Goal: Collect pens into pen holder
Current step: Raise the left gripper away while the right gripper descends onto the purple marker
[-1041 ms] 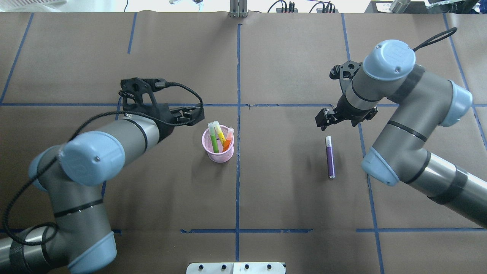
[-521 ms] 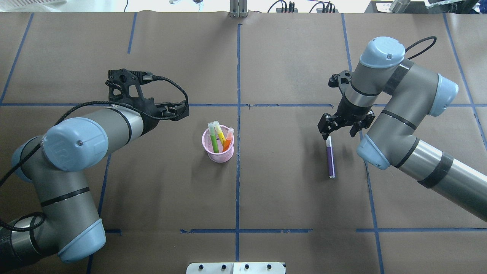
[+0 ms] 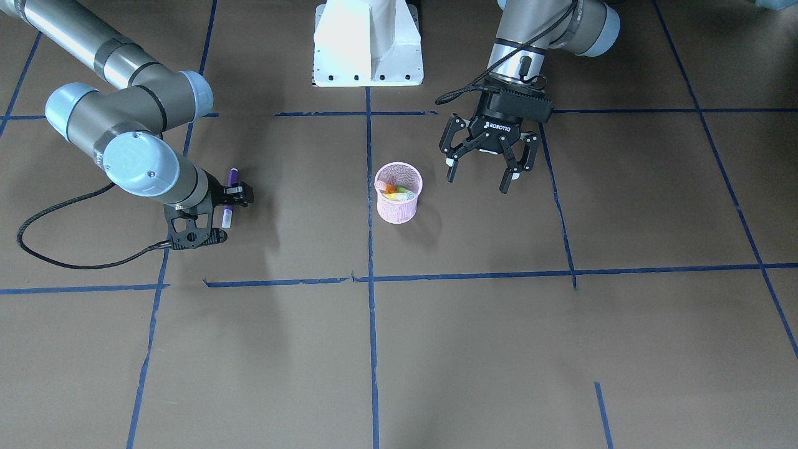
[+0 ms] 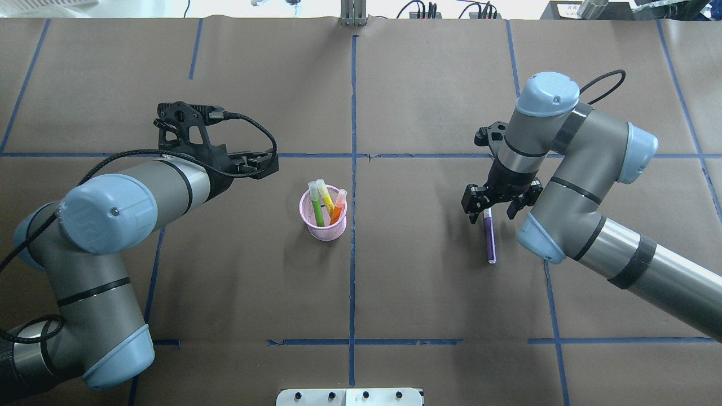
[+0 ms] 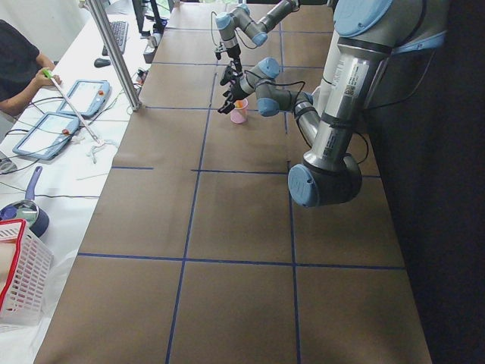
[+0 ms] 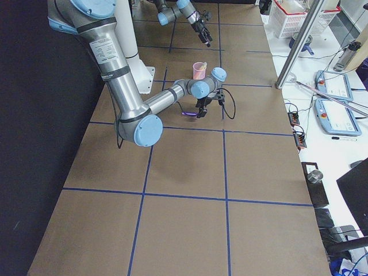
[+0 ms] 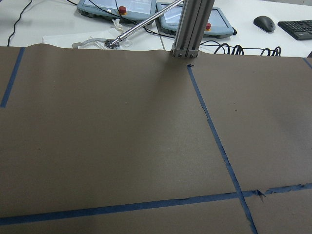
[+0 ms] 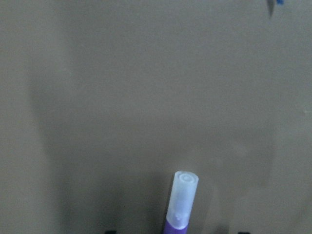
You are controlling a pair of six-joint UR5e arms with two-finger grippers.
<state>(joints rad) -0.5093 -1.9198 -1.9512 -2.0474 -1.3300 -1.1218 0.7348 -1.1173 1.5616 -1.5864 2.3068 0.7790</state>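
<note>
The pink mesh pen holder (image 4: 323, 221) stands near the table's middle, also in the front view (image 3: 399, 202). It holds a green pen (image 4: 317, 208), a yellowish pen (image 4: 325, 194) and an orange pen (image 4: 338, 207). A purple pen (image 4: 490, 239) lies flat to the right, cap pointing away from the robot. My right gripper (image 4: 489, 210) is open, low over the pen's cap end, one finger on each side. The cap (image 8: 181, 200) shows in the right wrist view. My left gripper (image 3: 477, 182) is open and empty, to the left of the holder and beyond it.
Blue tape lines (image 4: 353, 169) cross the brown paper table. The robot's white base plate (image 3: 368, 56) is at the near edge. A metal post (image 4: 352, 14) stands at the far edge, with tablets (image 7: 117, 7) and cables beyond it.
My right gripper has come down and toward the robot, from beyond the purple pen to straddling its cap end. My left arm drew back left from the holder, then held still.
</note>
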